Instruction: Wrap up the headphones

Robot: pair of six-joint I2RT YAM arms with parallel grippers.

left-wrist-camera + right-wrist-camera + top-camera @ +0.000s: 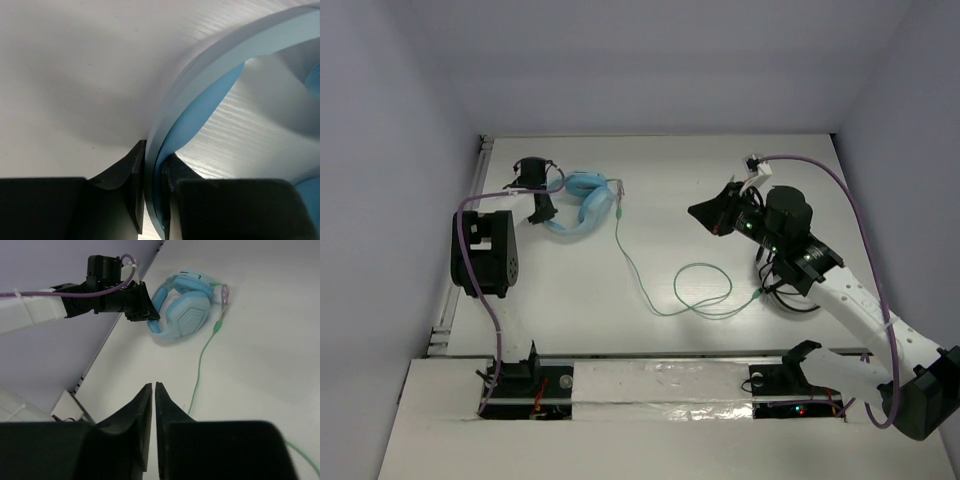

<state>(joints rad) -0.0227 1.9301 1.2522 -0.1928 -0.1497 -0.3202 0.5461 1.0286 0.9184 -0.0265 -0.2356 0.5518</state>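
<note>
**A:** Where did the headphones (582, 205) lie?

**B:** On the white tabletop (670, 170), in its far left part, near the back wall. They were light blue. In the right wrist view one ear cup (187, 317) showed its outer shell, and the headband (159, 297) curved away to the left.

**A:** And the left pincer (544, 208)?

**B:** It was clamped on the headband. The left wrist view showed the pale blue band passing straight between the two black fingers (134, 175), and both pressed against it. From above, the pincer sat at the left end of the headphones.

**A:** What about the cable (638, 280)?

**B:** It was thin and pale green. It left the headphones on their right side and ran down across the tabletop toward the near edge. It then made one loose loop in the middle, and its far end lay just beside the right arm. A plug (218, 327) also lay near the ear cup. I couldn't make out how it was connected.

**A:** The right pincer (705, 214)?

**B:** It was closed on nothing, with its fingers (142, 405) drawn together and only a sliver between the tips. It hung above the tabletop, well apart from the headphones, with its tips toward them. It wasn't touching the cable.
</note>
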